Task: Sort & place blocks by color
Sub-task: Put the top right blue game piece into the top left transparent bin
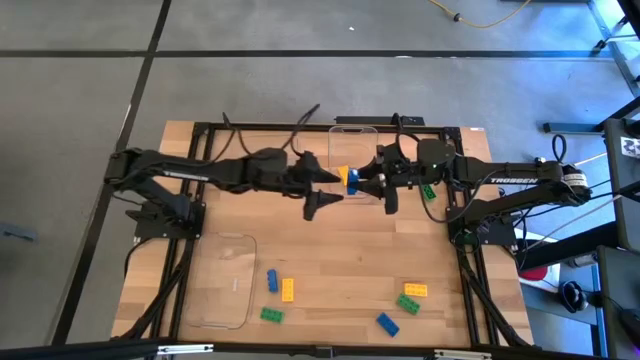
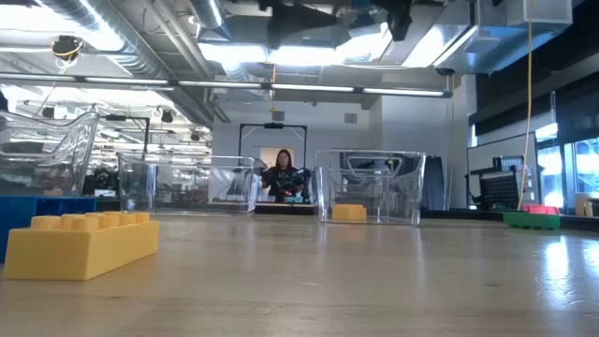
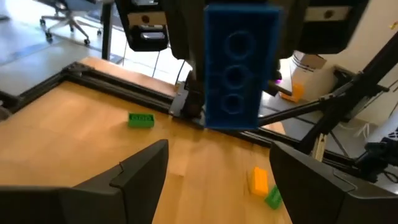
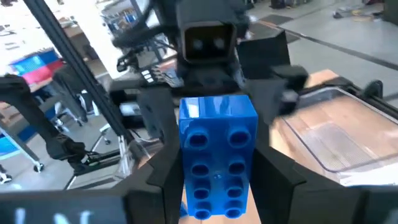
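Observation:
My right gripper (image 1: 364, 181) is shut on a blue block (image 1: 353, 180) in the air over the table's far middle, and the block fills the right wrist view (image 4: 217, 155). My left gripper (image 1: 328, 192) faces it from the table's left, open. Its two fingers (image 3: 143, 171) stand apart just short of the block (image 3: 239, 68) and touch nothing. A yellow block (image 2: 349, 212) lies in the clear tray (image 1: 355, 145) at the far middle. Several blue, yellow and green blocks lie on the table's near part, among them a blue one (image 1: 272, 280), a yellow one (image 1: 416, 290) and a green one (image 1: 408, 303). My right gripper pinches the blue block's two long sides (image 4: 185, 168) between its two fingers (image 4: 158, 186). The fingers come about level from the table's right and point across the block's length. The block is lifted clear of the table, its hollow underside toward my left gripper.
A second clear tray (image 1: 220, 280) lies at the near left. A green block (image 1: 428, 190) lies under my right arm. A black frame (image 1: 200, 130) runs along the table's edges. Beyond the table a person (image 2: 284, 173) stands far off.

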You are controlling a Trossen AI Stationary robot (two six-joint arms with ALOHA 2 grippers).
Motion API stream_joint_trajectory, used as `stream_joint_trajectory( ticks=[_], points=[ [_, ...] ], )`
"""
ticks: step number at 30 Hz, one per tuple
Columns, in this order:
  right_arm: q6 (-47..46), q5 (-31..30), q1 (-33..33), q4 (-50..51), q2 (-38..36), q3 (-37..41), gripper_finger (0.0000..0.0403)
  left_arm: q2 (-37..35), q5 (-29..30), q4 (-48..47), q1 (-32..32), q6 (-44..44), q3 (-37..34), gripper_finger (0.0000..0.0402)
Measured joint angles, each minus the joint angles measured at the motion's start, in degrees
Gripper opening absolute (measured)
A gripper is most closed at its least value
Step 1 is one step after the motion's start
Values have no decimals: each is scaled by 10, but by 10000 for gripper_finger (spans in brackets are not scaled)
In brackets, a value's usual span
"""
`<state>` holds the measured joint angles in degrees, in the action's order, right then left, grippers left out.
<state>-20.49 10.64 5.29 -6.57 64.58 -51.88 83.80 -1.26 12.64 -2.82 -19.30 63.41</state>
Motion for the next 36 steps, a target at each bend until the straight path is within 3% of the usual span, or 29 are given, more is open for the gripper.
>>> stream_joint_trajectory(
  ticks=[6,15,19,24,29,31,36],
  points=[
    [14,-9,-13,5,0,0,142,41,-16,120,0,4,2,273],
    [2,-5,-15,-80,37,0,142,58,-51,170,0,-12,2,264],
    [2,-5,-15,-92,41,0,142,58,-49,164,-1,-12,2,226],
    [-1,-4,-15,-86,41,0,142,53,-68,153,-14,-13,2,128],
    [-17,-11,-14,-85,43,0,142,40,-109,112,-33,-11,4,128],
    [-18,-16,-15,-87,46,0,167,27,-117,83,-40,3,4,127],
    [-27,-14,-8,-66,28,-10,323,-16,-115,-17,-55,30,1,127]
  ],
)
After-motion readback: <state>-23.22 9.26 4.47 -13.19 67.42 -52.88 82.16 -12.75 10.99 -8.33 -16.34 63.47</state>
